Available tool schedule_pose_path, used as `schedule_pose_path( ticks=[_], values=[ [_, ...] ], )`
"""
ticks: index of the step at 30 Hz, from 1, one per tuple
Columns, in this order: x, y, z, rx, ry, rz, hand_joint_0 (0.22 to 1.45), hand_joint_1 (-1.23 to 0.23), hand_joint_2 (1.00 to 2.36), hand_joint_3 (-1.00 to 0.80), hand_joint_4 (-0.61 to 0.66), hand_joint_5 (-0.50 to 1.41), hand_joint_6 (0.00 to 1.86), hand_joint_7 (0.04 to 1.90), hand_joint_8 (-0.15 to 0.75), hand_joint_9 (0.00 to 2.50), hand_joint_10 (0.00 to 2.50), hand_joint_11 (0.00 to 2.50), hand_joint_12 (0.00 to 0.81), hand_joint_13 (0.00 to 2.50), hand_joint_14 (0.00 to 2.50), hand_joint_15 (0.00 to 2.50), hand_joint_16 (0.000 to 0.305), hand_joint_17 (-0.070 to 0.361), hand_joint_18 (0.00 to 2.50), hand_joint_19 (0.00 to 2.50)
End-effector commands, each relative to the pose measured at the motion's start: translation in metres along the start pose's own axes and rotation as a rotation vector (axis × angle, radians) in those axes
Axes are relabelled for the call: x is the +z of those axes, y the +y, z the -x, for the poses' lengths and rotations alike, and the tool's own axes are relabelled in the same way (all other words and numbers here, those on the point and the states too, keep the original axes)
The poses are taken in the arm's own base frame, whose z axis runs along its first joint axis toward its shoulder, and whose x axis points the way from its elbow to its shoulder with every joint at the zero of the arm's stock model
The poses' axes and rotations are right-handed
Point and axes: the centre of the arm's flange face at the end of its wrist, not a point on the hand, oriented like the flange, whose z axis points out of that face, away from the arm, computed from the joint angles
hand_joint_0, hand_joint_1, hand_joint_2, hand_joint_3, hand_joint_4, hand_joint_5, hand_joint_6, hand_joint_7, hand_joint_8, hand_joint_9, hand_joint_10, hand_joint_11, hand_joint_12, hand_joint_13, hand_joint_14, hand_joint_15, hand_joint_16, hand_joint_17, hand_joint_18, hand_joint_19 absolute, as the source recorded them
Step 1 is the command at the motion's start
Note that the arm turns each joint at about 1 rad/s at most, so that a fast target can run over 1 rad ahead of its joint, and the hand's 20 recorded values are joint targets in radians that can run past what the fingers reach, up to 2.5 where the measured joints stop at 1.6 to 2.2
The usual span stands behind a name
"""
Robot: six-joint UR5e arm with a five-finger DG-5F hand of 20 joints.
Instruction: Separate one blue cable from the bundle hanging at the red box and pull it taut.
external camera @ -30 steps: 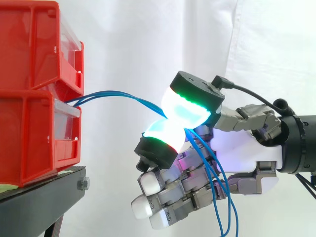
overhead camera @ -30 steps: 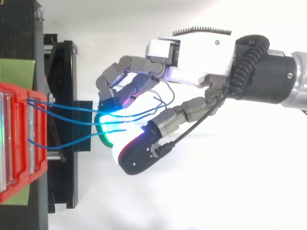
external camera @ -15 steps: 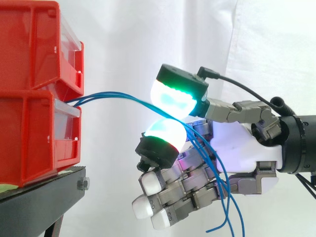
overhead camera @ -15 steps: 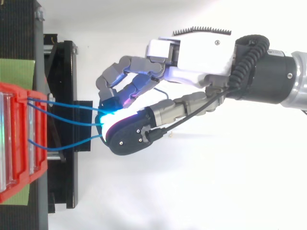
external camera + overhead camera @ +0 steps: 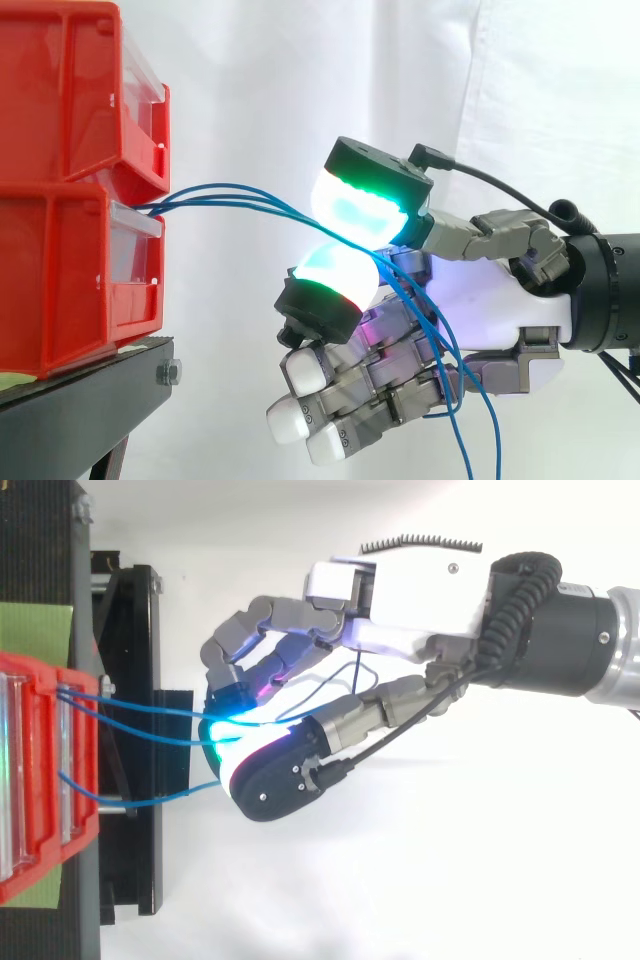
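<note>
Blue cables [image 5: 225, 186] pinched between the hand's [image 5: 490, 300] glowing pads!
They arc in from the red bins [image 5: 60, 260] at 9 o'clock, slack ends dangling toward 6; black stand [image 5: 90, 390] sits beneath.

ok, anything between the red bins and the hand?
Just the blue cables, spanning from the red bins to the hand; the side view shows the gap otherwise bare.

From stacked bins [image 5: 70, 200] on the stand [image 5: 90, 385], cables [image 5: 230, 192] run right into the hand [image 5: 490, 310].
</note>
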Motion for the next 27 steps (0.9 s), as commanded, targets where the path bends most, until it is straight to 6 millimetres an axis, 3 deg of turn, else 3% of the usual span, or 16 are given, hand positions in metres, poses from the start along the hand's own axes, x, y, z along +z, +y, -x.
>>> schedule_pose_path(
  ticks=[1,13,22,24,25,27],
  values=[
    [0.0000,0.0000,0.0003,0.000,0.000,0.000,0.75,-0.93,1.00,-0.50,0.19,-0.19,0.91,1.23,0.331,0.77,0.02,0.61,0.356,0.71,0.01,0.33,0.043,0.097,0.69,0.29],
    [0.0000,0.0000,0.0003,0.000,0.000,0.000,0.60,-0.84,1.00,-0.50,0.20,-0.18,0.90,1.18,0.335,0.79,0.02,0.63,0.355,0.72,0.01,0.34,0.043,0.096,0.69,0.31],
    [0.0000,0.0001,-0.0009,0.002,0.001,0.000,0.55,-0.98,1.00,-0.50,0.20,-0.19,0.89,1.20,0.335,0.77,0.02,0.62,0.371,0.70,0.01,0.34,0.046,0.103,0.67,0.31],
    [0.0000,0.0000,0.0003,0.002,0.000,0.000,0.51,-0.89,1.00,-0.50,0.21,-0.19,0.89,1.18,0.340,0.77,0.02,0.62,0.378,0.71,0.01,0.34,0.048,0.107,0.68,0.32],
    [-0.0004,-0.0007,0.0003,0.001,0.000,-0.001,0.49,-0.74,1.00,-0.50,0.22,-0.19,0.89,1.17,0.348,0.78,0.02,0.62,0.385,0.71,0.01,0.34,0.049,0.110,0.68,0.32],
    [-0.0004,-0.0007,0.0003,0.001,0.000,-0.001,0.50,-0.64,1.00,-0.50,0.22,-0.19,0.89,1.16,0.356,0.78,0.02,0.60,0.390,0.71,0.01,0.34,0.049,0.110,0.68,0.34]
  ],
)
